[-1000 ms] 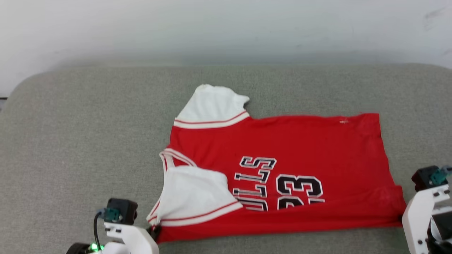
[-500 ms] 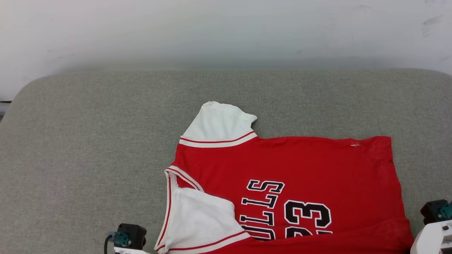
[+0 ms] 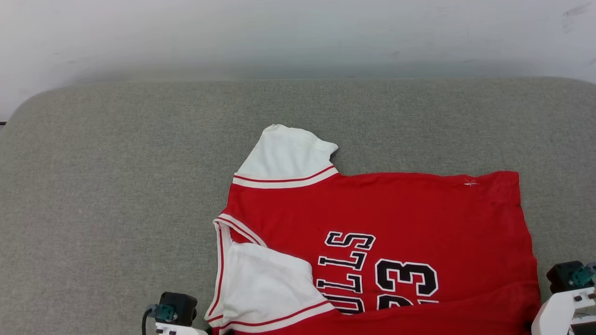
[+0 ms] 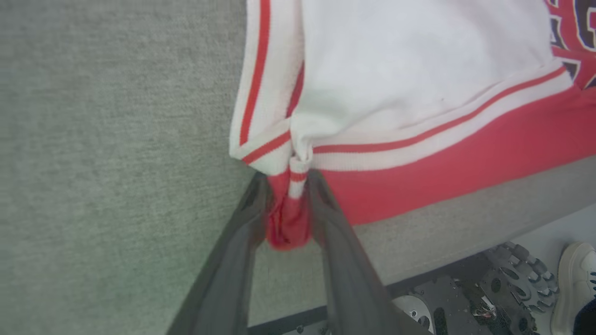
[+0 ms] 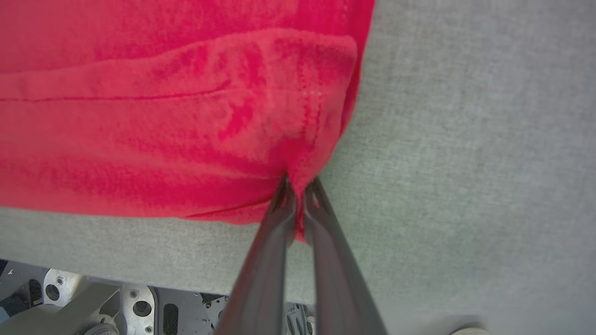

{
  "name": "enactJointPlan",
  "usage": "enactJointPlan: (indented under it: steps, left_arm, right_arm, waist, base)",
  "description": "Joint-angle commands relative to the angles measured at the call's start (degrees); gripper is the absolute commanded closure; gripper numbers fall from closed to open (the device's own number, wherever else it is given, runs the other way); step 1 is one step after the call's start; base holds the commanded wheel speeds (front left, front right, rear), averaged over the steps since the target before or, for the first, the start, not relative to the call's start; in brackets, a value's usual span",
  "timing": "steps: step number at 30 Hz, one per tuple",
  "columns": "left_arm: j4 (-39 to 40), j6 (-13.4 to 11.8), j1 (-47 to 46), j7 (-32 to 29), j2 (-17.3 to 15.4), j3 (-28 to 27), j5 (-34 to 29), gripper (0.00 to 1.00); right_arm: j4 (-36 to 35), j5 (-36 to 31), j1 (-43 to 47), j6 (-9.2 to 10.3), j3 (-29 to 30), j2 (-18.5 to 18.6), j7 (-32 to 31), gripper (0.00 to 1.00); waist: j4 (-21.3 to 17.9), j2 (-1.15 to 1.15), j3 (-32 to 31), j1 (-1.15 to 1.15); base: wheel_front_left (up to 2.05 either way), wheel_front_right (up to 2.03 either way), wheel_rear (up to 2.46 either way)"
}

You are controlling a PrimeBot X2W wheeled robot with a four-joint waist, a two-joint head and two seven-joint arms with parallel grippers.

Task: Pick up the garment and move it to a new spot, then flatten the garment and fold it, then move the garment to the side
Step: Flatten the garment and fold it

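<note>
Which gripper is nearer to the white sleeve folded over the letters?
Left. The left gripper grips cloth beside the sleeve; the right gripper pinches the near right red corner of the garment.

The red garment [image 3: 396, 209] bears black, white-outlined chest lettering [image 3: 348, 272], turned sideways; the part that shows reads "ULLS". Just beside it, to the right, stands the number 23 [image 3: 406, 281], partly under a fold.

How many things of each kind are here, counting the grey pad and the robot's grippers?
jersey: 1, red with white sleeves
grippers: 2, the left gripper and the right gripper, each pinching the jersey's edge
pad: 1, grey
total: 4
</note>
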State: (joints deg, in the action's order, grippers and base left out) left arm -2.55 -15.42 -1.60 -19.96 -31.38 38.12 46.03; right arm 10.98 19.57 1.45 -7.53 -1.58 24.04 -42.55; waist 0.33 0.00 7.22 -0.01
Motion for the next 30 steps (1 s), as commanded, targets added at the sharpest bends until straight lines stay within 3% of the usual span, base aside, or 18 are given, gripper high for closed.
enactJointPlan:
  steps: [1,10,15,21,24,30]
  left_arm:
    - [-1.1,0.0,-1.0,0.4,0.1,-0.1,-0.6,0.00]
    - [0.8,-1.2,-2.0,1.9,-1.3,-1.8,-1.3,0.00]
    - [6.5,-2.6,-4.2,2.0,-3.8,-3.9,-2.4,0.00]
    - [12.2,-2.2,-11.7,-2.1,-8.1,-6.8,-3.4,0.00]
    - [13.0,-0.4,-17.6,-5.1,-9.2,-7.9,-2.8,0.00]
    - [8.8,5.7,-30.3,-13.1,-10.4,-7.4,-1.3,0.00]
  right_arm:
    - [0.8,-0.2,-0.8,0.09,-0.4,-0.8,0.8,0.00]
    - [-3.3,2.4,-2.4,0.08,1.0,-0.3,-0.3,0.00]
    - [-11.0,3.0,-3.0,0.07,2.3,-0.2,-2.4,0.00]
    - [-20.9,2.7,-4.2,0.07,2.8,-1.3,-6.1,0.00]
    - [-24.6,2.5,-4.9,0.07,2.3,-2.0,-7.6,0.00]
    - [-28.9,1.7,-7.0,0.07,0.3,-3.6,-7.9,0.00]
  waist:
    - [0.0,0.00,-0.1,0.01]
    - [-0.9,0.00,-1.4,0.01]
    - [-2.6,0.00,-0.9,0.01]
    - [-5.7,0.00,1.6,0.01]
    - [-7.2,0.00,3.7,0.01]
    - [-11.1,0.00,9.0,0.01]
  base:
    - [0.00,0.00,0.00]
    - [0.00,0.00,0.00]
    - [0.00,0.00,0.00]
    - [0.00,0.00,0.00]
    - [0.00,0.00,0.00]
    - [0.00,0.00,0.00]
